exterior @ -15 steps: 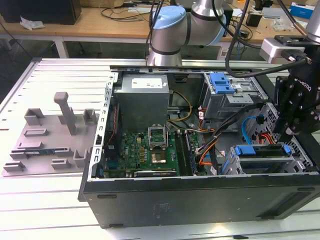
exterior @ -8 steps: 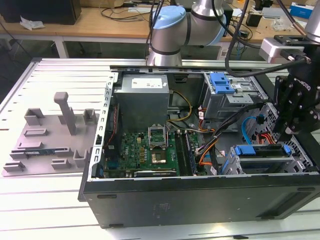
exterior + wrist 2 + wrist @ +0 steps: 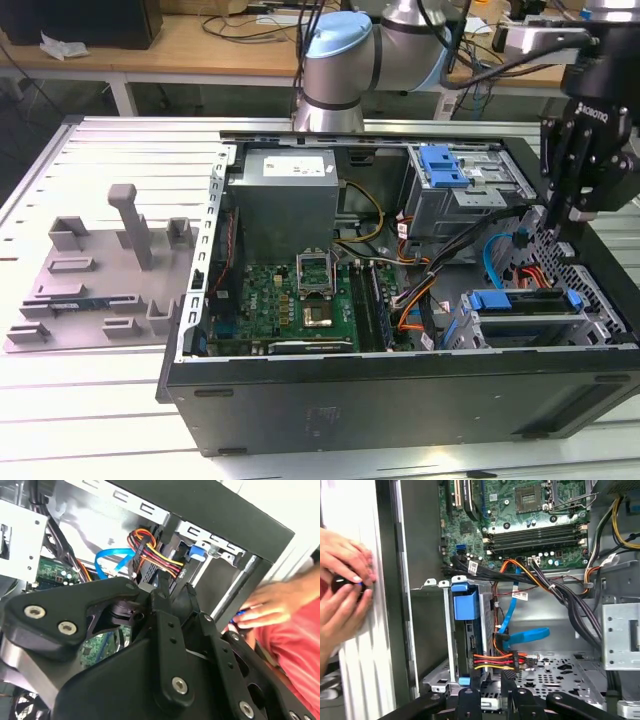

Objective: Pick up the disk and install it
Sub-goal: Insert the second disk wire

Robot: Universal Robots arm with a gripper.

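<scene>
My hand [image 3: 568, 215] looks empty, fingers part open, over the seated disk [image 3: 520, 300], so I could snag the cables [image 3: 495, 660].

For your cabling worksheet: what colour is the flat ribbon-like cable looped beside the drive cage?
Bright blue cable, clearest in the first wrist view.

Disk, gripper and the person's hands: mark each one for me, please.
disk [image 3: 520, 301]: exterior view, on its blue bracket, seated in the case's bay.
gripper [image 3: 570, 212]: exterior view, at the fingertips above the case's edge.
hands [image 3: 342, 587]: first wrist view, on the fingers outside the case wall.
</scene>
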